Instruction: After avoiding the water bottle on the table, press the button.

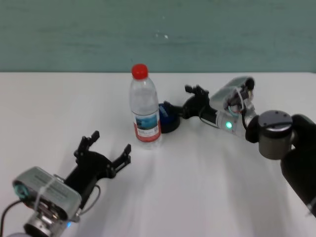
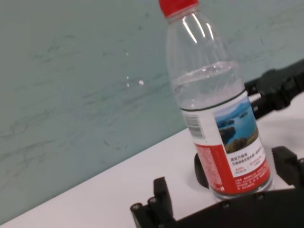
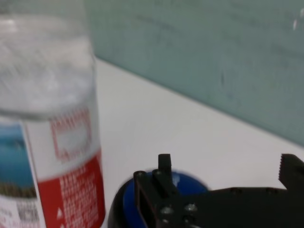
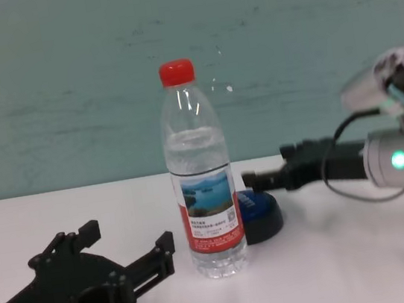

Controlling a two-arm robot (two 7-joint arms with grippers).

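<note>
The water bottle (image 1: 144, 106) stands upright on the white table (image 1: 222, 187), with its red cap on top. The blue button (image 1: 168, 117) sits just behind and to the right of it, partly hidden by the bottle. My right gripper (image 1: 189, 101) is open and reaches in from the right, its fingertips right at the button's far side. In the right wrist view the button (image 3: 187, 181) lies just beyond the open gripper (image 3: 228, 166), with the bottle (image 3: 52, 142) beside it. My left gripper (image 1: 109, 145) is open and empty, low at the front left, short of the bottle (image 2: 223, 123).
A teal wall (image 1: 158, 34) runs along the table's far edge. The chest view shows the bottle (image 4: 204, 196) in front of the button (image 4: 262, 217), the right gripper (image 4: 267, 176) behind it and the left gripper (image 4: 128, 241) at the near left.
</note>
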